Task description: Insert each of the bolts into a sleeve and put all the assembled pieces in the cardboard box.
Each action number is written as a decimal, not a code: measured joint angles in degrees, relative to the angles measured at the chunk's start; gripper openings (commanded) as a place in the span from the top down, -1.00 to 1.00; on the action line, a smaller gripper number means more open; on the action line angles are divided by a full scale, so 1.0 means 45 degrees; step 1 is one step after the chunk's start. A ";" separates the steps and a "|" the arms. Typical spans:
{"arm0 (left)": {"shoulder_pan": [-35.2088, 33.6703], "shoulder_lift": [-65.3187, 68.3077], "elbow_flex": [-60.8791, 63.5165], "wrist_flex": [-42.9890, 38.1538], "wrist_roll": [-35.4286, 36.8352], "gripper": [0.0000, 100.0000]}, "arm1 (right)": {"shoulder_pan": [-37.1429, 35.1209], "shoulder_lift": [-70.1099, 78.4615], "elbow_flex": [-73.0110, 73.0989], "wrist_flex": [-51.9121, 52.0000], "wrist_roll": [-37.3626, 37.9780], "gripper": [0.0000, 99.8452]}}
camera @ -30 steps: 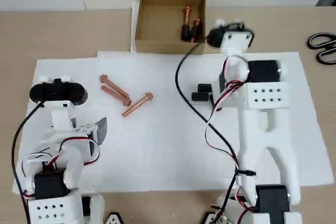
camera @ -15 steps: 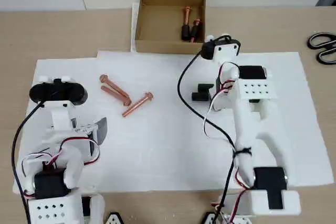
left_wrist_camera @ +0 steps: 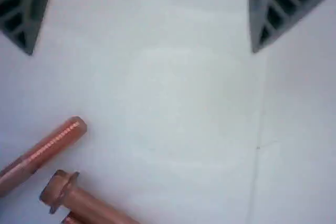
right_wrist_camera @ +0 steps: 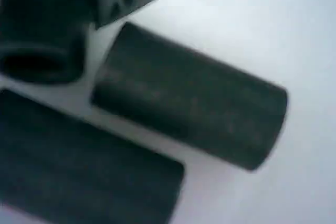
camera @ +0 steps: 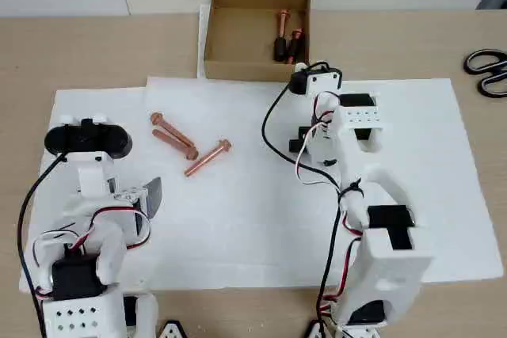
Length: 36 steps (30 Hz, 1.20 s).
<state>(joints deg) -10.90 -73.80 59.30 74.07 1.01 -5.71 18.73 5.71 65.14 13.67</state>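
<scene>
Three copper bolts [camera: 190, 144] lie loose on the white sheet; the left wrist view shows a shank tip [left_wrist_camera: 50, 148] and a flanged head [left_wrist_camera: 58, 192]. My left gripper [camera: 149, 195] hangs open over bare sheet short of them, holding nothing. The cardboard box [camera: 238, 33] at the back holds two assembled pieces [camera: 287, 36]. Black sleeves [camera: 299, 140] lie by the right arm's wrist [camera: 348, 120], which partly covers them. Close under the right wrist camera are two lying sleeves [right_wrist_camera: 191, 95] [right_wrist_camera: 84, 169] and a third seen end-on [right_wrist_camera: 39, 51].
Scissors [camera: 487, 65] lie on the wooden table at the far right. The right arm's black cable [camera: 273, 128] loops over the sheet between bolts and sleeves. The white sheet [camera: 238, 227] is bare across its middle and front.
The right arm has drawn back from beside the box and swung left, coming down over the black sleeves. The left arm and the bolts have not moved.
</scene>
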 measured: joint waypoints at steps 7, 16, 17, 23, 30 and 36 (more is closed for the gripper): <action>0.0000 0.0000 0.0000 0.0000 0.0000 0.50 | -0.0020 0.1133 -0.0918 0.0039 -0.0020 0.96; 0.0000 0.0000 0.0000 0.0000 0.0000 0.50 | 0.0469 0.1543 -0.2110 0.1055 0.0000 0.99; 0.0000 0.0000 0.0000 0.0000 0.0000 0.50 | 0.0527 0.1602 -0.2422 0.1426 0.0000 0.99; 0.0000 0.0000 0.0000 0.0000 0.0000 0.50 | 0.0586 0.1739 -0.4454 0.4923 -0.0020 0.99; 0.0000 0.0000 0.0000 0.0000 0.0000 0.50 | 0.0586 0.1719 -0.5587 0.6935 -0.0430 0.98; 0.0000 0.0000 0.0000 0.0000 0.0000 0.50 | 0.0606 0.2090 -0.5587 0.7013 -0.0664 0.93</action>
<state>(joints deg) -10.90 -73.80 59.30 74.07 1.01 -2.99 28.13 -19.43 96.70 10.68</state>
